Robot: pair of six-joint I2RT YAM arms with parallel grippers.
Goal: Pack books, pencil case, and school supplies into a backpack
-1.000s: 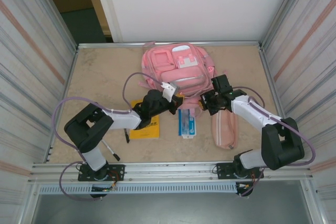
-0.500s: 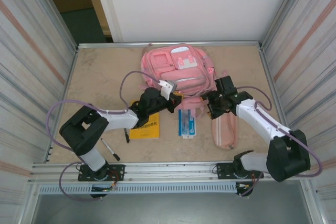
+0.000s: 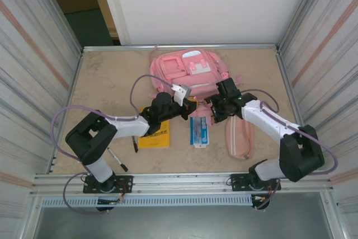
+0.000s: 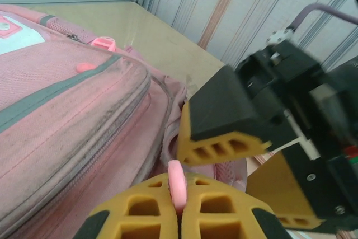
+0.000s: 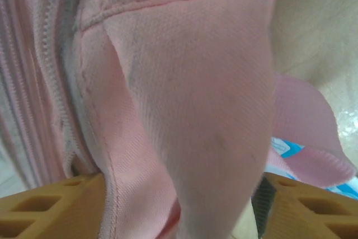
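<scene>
The pink backpack (image 3: 187,71) lies flat at the back of the table. My left gripper (image 3: 187,106) is at its near edge, shut on a small pink zip pull (image 4: 177,186). Facing it from the right, my right gripper (image 3: 215,107) stands open with a fold of the backpack's fabric (image 5: 190,110) between its fingers (image 5: 45,205); a sliver of table shows beside the right finger. The yellow book (image 3: 156,137) lies partly under my left arm. The blue-and-white packet (image 3: 198,131) and the pink pencil case (image 3: 239,138) lie in front. A black pen and a white pen with a black end rest at the left.
Striped walls close in the table on both sides, with a white wall behind. A metal rail runs along the near edge by the arm bases. Bare tabletop (image 3: 106,82) lies left of the backpack.
My right gripper has gone from shut to open and shifted left over the backpack's near edge. The left gripper has kept its hold on the zip pull.
</scene>
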